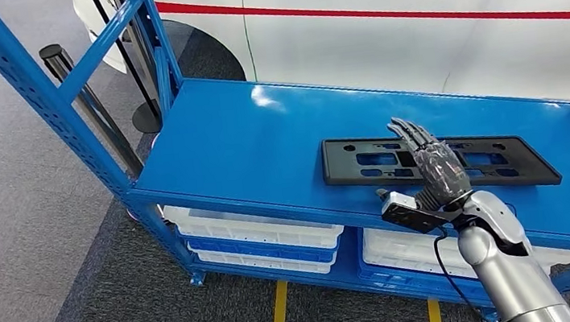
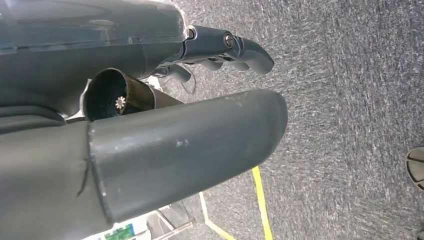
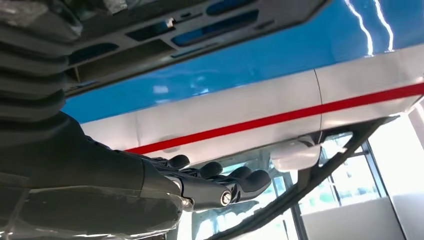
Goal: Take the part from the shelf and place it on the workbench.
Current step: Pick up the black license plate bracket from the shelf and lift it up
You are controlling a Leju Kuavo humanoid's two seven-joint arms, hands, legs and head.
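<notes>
Hovering over the flat black plastic slotted part [image 1: 437, 162], the right hand [image 1: 434, 163] has its fingers stretched out and holds nothing; the part's long axis runs crosswise under it on the blue metal shelf [image 1: 263, 143].

Right hand [image 1: 434, 165] is held over black part [image 1: 363, 160] (fingers apart) on blue shelf [image 1: 247, 141]; white car [image 1: 379, 20] is seen behind.

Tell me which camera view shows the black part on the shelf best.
The head view: the whole black part lies flat on the blue shelf, under the right hand. The right wrist view catches one close strip of it; the left wrist view faces carpet.
</notes>
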